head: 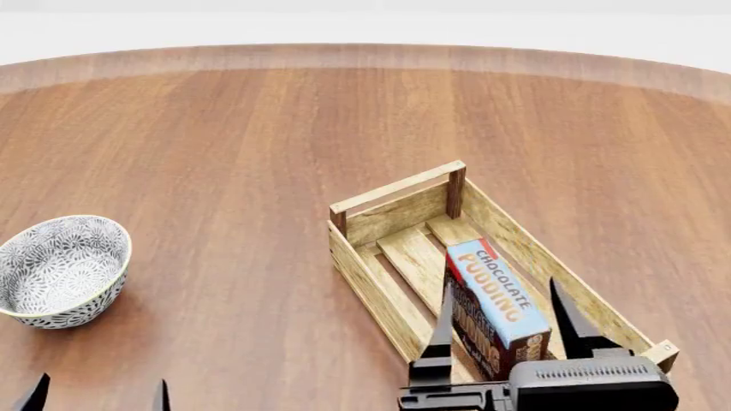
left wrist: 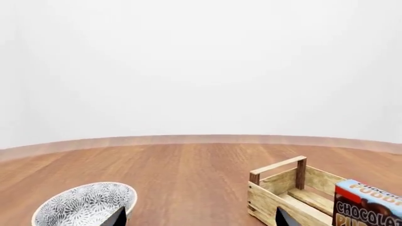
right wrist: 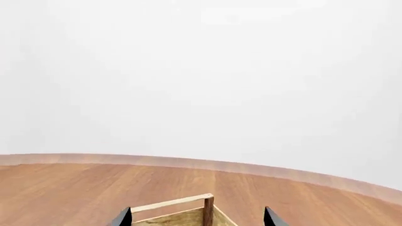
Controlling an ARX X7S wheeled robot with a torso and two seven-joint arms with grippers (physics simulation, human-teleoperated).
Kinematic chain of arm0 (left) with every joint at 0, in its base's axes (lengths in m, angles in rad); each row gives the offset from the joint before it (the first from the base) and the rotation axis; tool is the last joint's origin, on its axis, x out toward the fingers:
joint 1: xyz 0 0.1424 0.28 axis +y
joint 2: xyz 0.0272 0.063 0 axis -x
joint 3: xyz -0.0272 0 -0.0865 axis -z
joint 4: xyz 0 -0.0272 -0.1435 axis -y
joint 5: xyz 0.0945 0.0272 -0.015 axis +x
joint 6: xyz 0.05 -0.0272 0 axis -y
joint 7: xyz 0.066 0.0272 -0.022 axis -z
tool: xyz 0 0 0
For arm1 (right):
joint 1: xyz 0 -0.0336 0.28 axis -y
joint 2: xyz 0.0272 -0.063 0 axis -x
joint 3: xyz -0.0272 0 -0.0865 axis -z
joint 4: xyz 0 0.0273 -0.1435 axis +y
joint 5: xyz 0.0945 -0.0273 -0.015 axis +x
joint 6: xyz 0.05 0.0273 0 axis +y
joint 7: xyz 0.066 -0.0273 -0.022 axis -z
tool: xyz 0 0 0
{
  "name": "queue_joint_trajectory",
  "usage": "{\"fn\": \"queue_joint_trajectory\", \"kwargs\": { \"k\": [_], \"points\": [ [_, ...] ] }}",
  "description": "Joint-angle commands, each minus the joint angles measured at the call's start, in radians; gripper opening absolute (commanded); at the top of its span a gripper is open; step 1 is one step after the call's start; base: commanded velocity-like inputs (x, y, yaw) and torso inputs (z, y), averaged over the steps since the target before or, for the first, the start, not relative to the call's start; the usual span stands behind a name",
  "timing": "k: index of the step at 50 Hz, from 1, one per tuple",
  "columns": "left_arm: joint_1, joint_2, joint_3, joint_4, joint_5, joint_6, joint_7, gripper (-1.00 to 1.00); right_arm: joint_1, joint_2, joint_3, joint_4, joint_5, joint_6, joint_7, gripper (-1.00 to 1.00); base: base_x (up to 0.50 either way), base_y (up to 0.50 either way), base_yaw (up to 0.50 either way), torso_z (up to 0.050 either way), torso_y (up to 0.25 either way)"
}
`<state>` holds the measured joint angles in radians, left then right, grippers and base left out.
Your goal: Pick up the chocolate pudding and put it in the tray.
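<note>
The chocolate pudding (head: 498, 294) rests inside the tray (head: 368, 272), light-blue face up, in the half nearest me. It also shows at the edge of the left wrist view (left wrist: 367, 203), in the tray (left wrist: 271, 194). My right gripper (head: 506, 327) is open. Its fingers stand wide apart on either side of the carton, without touching it. In the right wrist view the gripper (right wrist: 196, 220) is open over the tray's far handle bar (right wrist: 169, 203), and the carton is out of view there. My left gripper (head: 98, 396) is open and empty near the table's front edge.
A patterned bowl (head: 60, 269) stands on the wooden table at the left, beyond my left gripper; it also shows in the left wrist view (left wrist: 82, 203). The round table's far edge (head: 365, 53) curves across the back.
</note>
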<state>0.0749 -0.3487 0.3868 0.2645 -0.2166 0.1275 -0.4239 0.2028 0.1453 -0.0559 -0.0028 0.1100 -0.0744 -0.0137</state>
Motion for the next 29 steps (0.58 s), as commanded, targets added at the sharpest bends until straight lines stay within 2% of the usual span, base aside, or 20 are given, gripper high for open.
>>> {"fn": "queue_joint_trajectory", "kwargs": {
  "k": [1,29],
  "points": [
    [0.049,-0.024,0.005,0.09,0.021,0.007,-0.018,1.0,-0.135,0.008,-0.009,-0.211,0.028,-0.025,0.003,1.0,0.0,0.0,0.0,0.0,0.0],
    [0.102,-0.054,0.019,0.19,0.044,0.015,-0.033,1.0,-0.283,0.018,-0.046,-0.35,0.049,-0.144,0.019,1.0,0.0,0.0,0.0,0.0,0.0]
  ]
}}
